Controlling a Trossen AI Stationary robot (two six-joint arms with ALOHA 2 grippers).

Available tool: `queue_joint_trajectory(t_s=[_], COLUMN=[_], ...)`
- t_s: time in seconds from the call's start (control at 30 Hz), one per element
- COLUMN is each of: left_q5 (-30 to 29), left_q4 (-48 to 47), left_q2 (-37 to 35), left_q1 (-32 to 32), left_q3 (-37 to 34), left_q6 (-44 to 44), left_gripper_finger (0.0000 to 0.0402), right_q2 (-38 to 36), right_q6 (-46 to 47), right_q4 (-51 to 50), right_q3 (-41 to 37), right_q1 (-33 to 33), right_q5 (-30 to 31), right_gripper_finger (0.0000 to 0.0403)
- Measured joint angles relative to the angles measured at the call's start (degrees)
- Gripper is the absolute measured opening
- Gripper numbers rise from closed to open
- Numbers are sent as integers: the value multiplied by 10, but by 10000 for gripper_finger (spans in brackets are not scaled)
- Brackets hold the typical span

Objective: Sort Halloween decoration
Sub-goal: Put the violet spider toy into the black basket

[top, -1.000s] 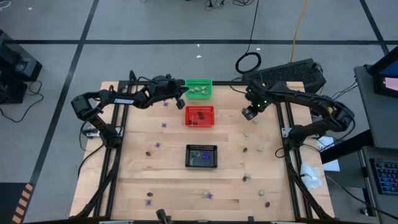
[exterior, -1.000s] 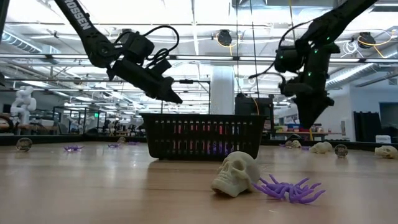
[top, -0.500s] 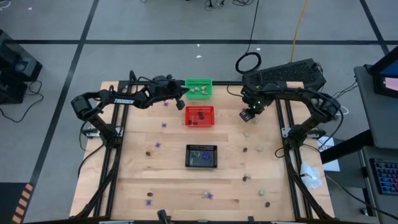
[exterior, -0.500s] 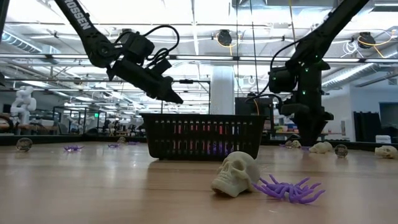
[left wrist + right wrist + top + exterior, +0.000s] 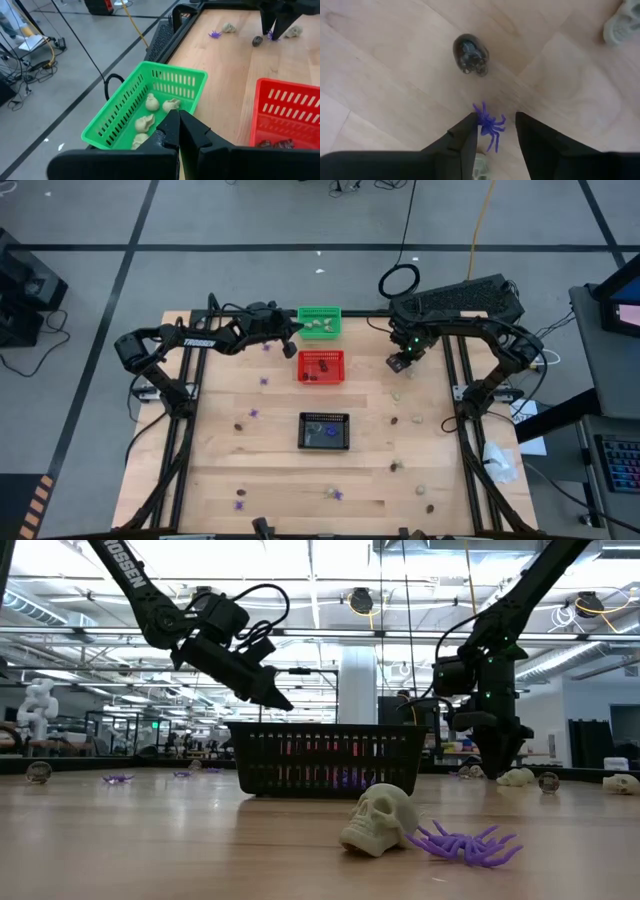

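Tiny trinkets are scattered over the wooden table (image 5: 280, 470). My right gripper (image 5: 399, 364) is low over the far right part of the table, pointing down and open. In its wrist view the gripper (image 5: 496, 118) has a purple spider (image 5: 489, 126) between its fingers. A dark brown skull (image 5: 470, 54) lies just beyond on the wood, a cream skull (image 5: 621, 26) farther off. My left gripper (image 5: 292, 331) hangs shut in the air at the green basket's left side (image 5: 178, 120). Several cream skulls (image 5: 152, 103) lie in the green basket (image 5: 175, 68). My right gripper comes from above with a finger on each side of the purple spider, which lies flat on the table. One finger (image 5: 470, 125) shows right beside the spider's legs; whether it touches them I cannot tell.
The green basket (image 5: 320, 310), the red basket (image 5: 321, 353) with dark pieces inside, and the black basket (image 5: 325, 416) stand in a row down the table's middle. A cream skull (image 5: 378, 820) and a purple spider (image 5: 465, 843) lie near the near edge. Other trinkets dot the left and right sides.
My right gripper has come down toward the table, from well above the trinkets to just over the wood, and stayed open. My left arm has kept still.
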Motion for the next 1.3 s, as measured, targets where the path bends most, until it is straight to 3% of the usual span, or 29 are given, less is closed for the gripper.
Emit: queue_joint_trajectory(t_s=[0.13,0.37,0.57,0.67,0.87,1.1,1.3], left_q5=[0,0,0,8,78,120,122], left_q4=[-3,-1,84,123,151,154,154], left_q2=[0,0,0,0,0,0,0], left_q1=[0,0,1,1,1,-1,-4], left_q3=[0,-1,-46,-72,-94,-94,-94], left_q6=[0,0,0,-1,-1,-4,-5], left_gripper_finger=[0,0,0,0,0,0,0], right_q2=[-2,-52,-127,-158,-166,-118,-55], right_q6=[-17,-27,-8,18,53,60,43], right_q4=[-1,-1,4,29,143,287,293], right_q3=[-1,-5,-5,-4,-4,-2,53], right_q1=[0,5,54,111,267,409,474], right_q5=[1,-1,-11,-23,-44,-46,-29], right_gripper_finger=[99,12,11,5,3,3,3])
